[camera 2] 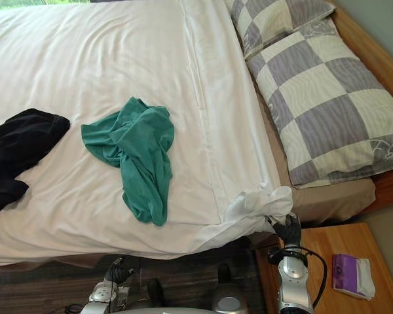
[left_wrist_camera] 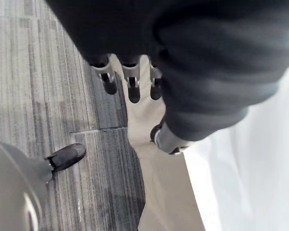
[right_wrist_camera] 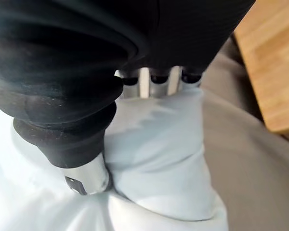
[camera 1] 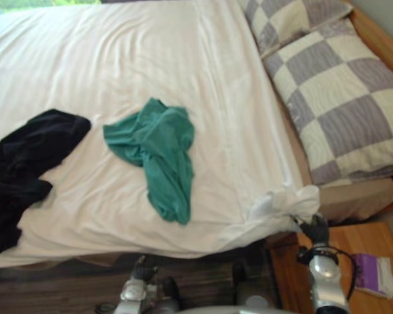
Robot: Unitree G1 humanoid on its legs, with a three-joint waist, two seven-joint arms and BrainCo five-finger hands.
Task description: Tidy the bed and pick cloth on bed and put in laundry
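Landmark: the white sheet (camera 1: 150,52) is covering most of the bed, mostly flat with shallow creases, and its near corner by the pillows is bunching into a knot.
Right hand: the right hand (camera 2: 288,230) is gripping that bunched corner of the white sheet, fingers and thumb curling into the cloth, as its wrist view is showing.
Left hand: the left hand (left_wrist_camera: 133,87) is hanging just below the near edge of the white sheet, over the grey carpet (left_wrist_camera: 38,72), fingers loose and holding nothing.
Green garment: the crumpled green garment (camera 1: 160,150) is lying on the middle of the white sheet, well apart from both hands.
Black garment: the black garment (camera 1: 23,163) is lying on the white sheet toward its near left edge, just beside the green one but not touching it.
Pillows: two checked pillows (camera 1: 340,98) are resting just past the right edge of the white sheet, on the tan under-sheet (camera 2: 334,199).
Stage, as a judgement: the tidying is looking under way, with the sheet corner being pulled straight.
Left to do: both garments are waiting to be picked up and carried to the laundry, so most of the task is remaining.
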